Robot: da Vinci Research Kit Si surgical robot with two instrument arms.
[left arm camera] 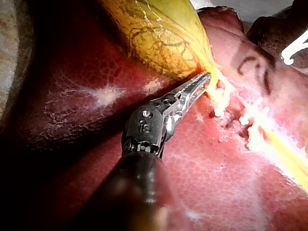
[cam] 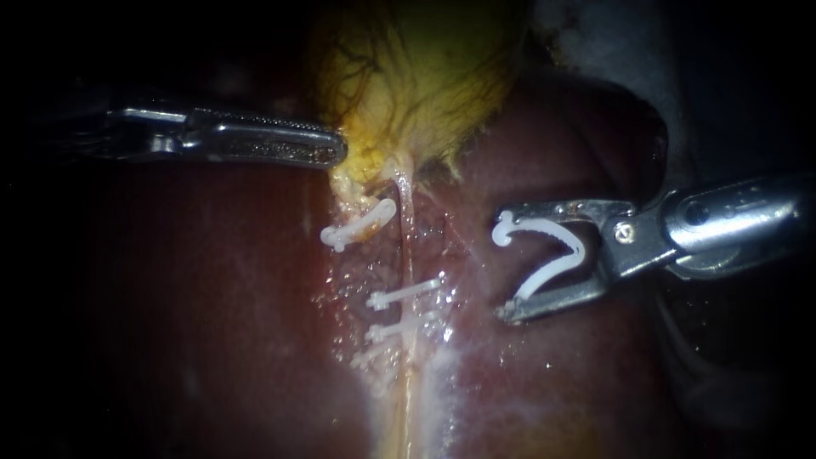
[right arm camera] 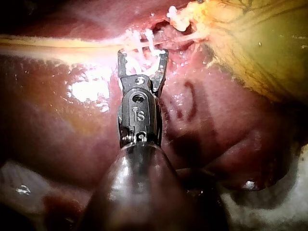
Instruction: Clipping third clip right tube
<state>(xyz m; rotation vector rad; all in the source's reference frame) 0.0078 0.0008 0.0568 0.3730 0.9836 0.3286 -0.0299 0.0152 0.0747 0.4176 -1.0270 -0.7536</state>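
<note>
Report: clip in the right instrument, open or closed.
Open: the clip spreads in a V, one arm against each jaw of the right instrument.

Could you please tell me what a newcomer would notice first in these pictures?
First, the open white clip held in the right tool, just right of the pale tube and not yet around it. Then the yellow gallbladder above, with the left tool shut against its base, and the closed clips already across the tube.
</note>
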